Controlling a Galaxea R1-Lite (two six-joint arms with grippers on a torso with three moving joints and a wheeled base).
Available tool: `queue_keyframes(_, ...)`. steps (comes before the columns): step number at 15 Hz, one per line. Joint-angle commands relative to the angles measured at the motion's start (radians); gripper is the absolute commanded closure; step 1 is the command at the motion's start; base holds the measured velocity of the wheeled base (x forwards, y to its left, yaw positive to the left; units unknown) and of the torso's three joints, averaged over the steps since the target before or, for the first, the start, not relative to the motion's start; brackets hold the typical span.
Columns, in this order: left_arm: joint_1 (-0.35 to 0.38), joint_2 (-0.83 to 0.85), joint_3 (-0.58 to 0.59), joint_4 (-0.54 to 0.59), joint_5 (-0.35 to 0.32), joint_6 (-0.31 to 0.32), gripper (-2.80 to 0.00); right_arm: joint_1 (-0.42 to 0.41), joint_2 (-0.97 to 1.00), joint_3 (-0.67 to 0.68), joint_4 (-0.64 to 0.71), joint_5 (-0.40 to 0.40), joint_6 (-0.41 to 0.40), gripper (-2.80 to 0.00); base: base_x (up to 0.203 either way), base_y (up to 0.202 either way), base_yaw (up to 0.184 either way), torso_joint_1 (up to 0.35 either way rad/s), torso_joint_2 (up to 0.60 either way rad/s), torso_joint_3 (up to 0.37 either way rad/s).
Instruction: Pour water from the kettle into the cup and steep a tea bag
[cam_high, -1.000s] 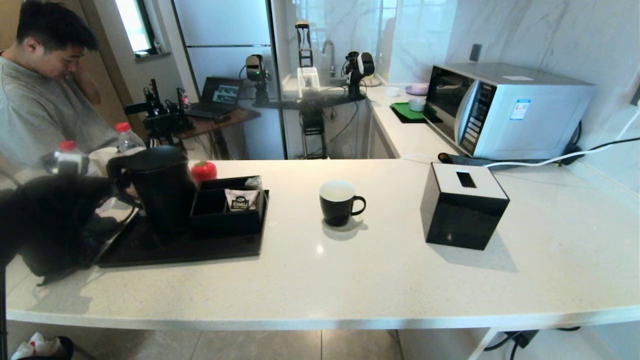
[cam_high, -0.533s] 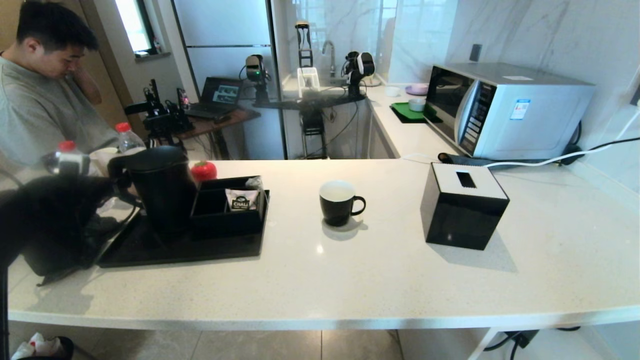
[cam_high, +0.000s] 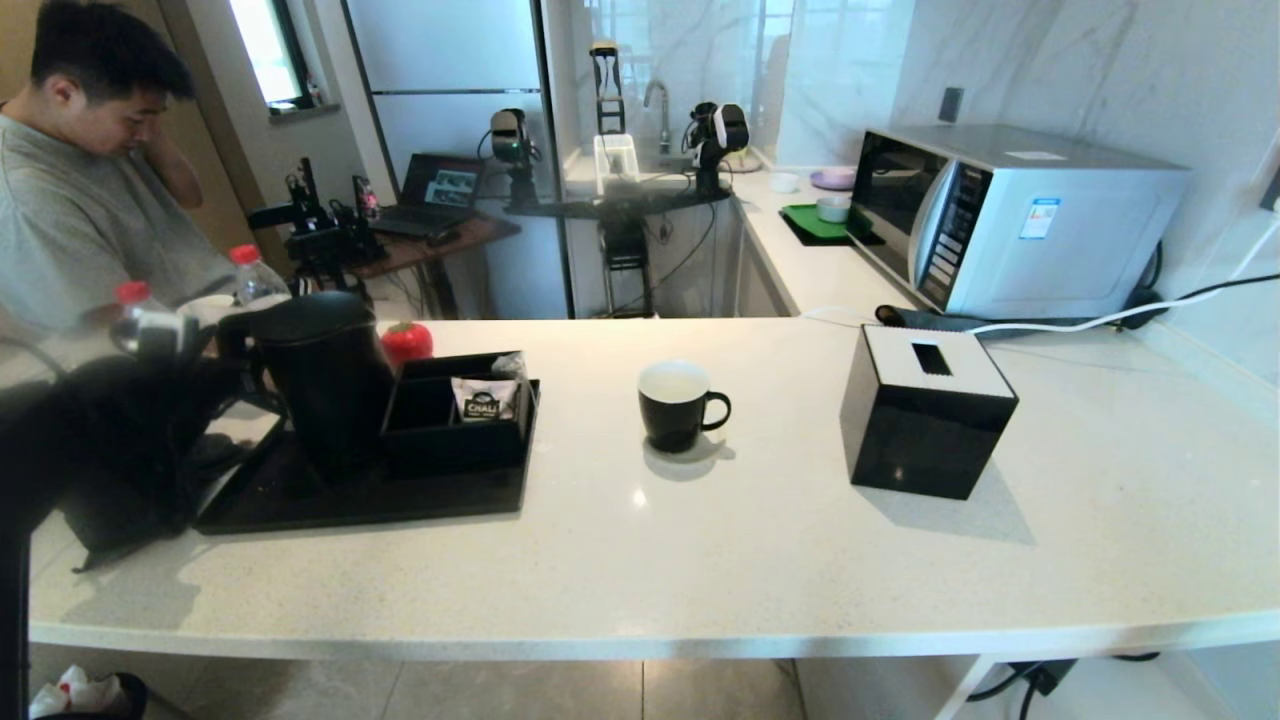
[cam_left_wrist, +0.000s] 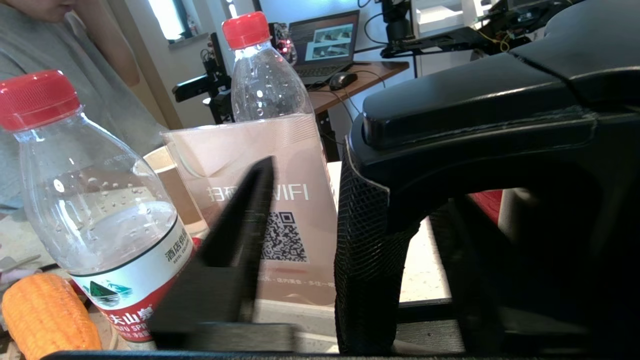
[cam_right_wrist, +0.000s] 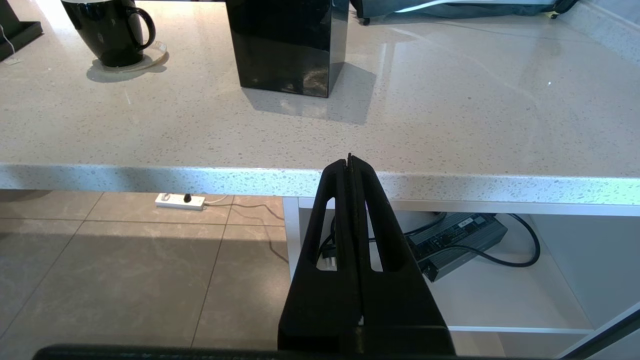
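Observation:
The tall black kettle (cam_high: 322, 385) stands on the black tray (cam_high: 380, 500) at the left of the counter. My left gripper (cam_high: 222, 372) is at its loop handle. In the left wrist view the mesh-textured handle (cam_left_wrist: 370, 260) stands between the fingers of the left gripper (cam_left_wrist: 357, 190). One finger (cam_left_wrist: 240, 235) is blurred, with a gap between it and the handle. The black cup (cam_high: 680, 405) with a white inside stands alone mid-counter, also in the right wrist view (cam_right_wrist: 107, 30). My right gripper (cam_right_wrist: 350, 160) is shut and empty, out past the counter's front edge, above counter height. The tea bag is in the black box on the tray.
A black box holding a white CHALI sachet (cam_high: 483, 400) sits on the tray beside the kettle. A black tissue box (cam_high: 925, 410) stands right of the cup and a microwave (cam_high: 1010, 220) behind. Two water bottles (cam_left_wrist: 95, 200), a WIFI sign (cam_left_wrist: 290, 200) and a person (cam_high: 90, 200) are left.
The left gripper's fingers have narrowed around the kettle handle, and the left arm has shifted slightly. Kettle, cup and right gripper have not moved.

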Motion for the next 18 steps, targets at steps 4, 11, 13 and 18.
queue_keyframes(4,0.001,-0.001,-0.001,-0.009,-0.001,0.000,0.00,0.000,0.001,0.000,0.000,0.001,-0.001,0.00,0.000,0.000,0.000,0.000,0.00,0.000)
queue_keyframes(11,-0.004,-0.015,0.006,-0.032,0.001,-0.004,0.00,0.000,0.001,0.000,0.000,0.001,-0.001,0.00,0.000,0.000,0.000,0.000,0.00,0.000)
queue_keyframes(13,-0.003,-0.025,0.032,-0.068,0.007,-0.018,0.00,0.000,0.001,0.000,0.000,0.001,-0.001,0.00,0.000,0.000,0.000,0.000,0.00,0.000)
queue_keyframes(18,0.013,-0.093,0.168,-0.111,0.016,-0.044,0.00,0.000,0.001,0.000,0.000,0.001,-0.001,0.00,0.000,0.000,0.000,0.000,0.00,0.000)
